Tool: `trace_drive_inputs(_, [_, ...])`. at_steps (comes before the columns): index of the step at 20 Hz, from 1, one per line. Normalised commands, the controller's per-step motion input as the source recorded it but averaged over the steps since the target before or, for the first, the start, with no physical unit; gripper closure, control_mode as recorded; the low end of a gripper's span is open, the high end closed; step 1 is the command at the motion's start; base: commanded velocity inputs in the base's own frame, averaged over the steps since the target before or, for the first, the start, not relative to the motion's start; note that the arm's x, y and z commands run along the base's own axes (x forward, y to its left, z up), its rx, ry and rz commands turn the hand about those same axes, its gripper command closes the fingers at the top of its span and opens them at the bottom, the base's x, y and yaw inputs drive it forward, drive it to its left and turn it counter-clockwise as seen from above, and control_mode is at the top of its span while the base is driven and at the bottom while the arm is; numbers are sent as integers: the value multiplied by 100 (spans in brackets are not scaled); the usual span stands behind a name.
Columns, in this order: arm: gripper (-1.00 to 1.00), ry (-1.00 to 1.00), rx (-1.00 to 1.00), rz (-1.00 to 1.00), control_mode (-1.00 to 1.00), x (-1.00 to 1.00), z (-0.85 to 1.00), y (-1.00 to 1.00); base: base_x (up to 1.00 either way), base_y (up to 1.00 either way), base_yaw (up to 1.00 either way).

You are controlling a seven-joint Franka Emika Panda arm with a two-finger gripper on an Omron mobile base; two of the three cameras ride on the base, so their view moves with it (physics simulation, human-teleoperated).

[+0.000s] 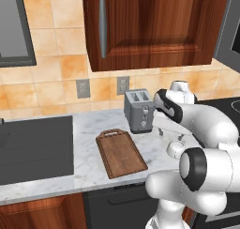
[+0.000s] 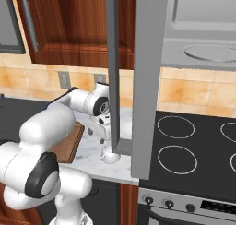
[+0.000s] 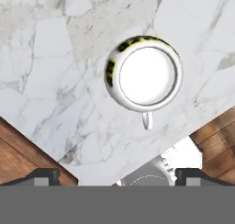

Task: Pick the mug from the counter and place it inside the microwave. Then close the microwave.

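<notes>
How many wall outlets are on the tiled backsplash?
2. One outlet is left of the toaster, above the counter; the second outlet is just above the toaster. Others may be hidden behind the arm or the open microwave door.

- Mug showing white, black-and-yellow marks along rim.
- Worktop showing white-grey marbling.
- Cutting board showing brown wood grain.
- Toaster showing silver-grey.
- Stovetop showing black, white rings.

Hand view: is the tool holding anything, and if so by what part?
Nothing is held. The tool is open above the mug, which stands upright on the counter, handle toward the tool, fingertips clear of it.
</notes>
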Motion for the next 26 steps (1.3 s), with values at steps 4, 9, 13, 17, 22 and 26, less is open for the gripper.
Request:
trace_drive_inputs(4, [-100,-9,-3,-10,-100,1,-11,-1,0,0,0])
trace_drive_inputs(9, [-100,-10,0,-1,-100,-11,-11,-29,0,0,0])
trace_drive_inputs(13, [-100,-7,0,0,-100,-28,-3,-48,0,0,0])
trace_drive_inputs(17, [-100,-5,0,0,-100,-32,0,-36,0,0,0])
trace_drive_inputs(22, [-100,0,0,1,-100,-11,-3,-1,0,0,0])
trace_drive_inputs(26, [-100,0,0,3,-100,0,-4,6,0,0,0])
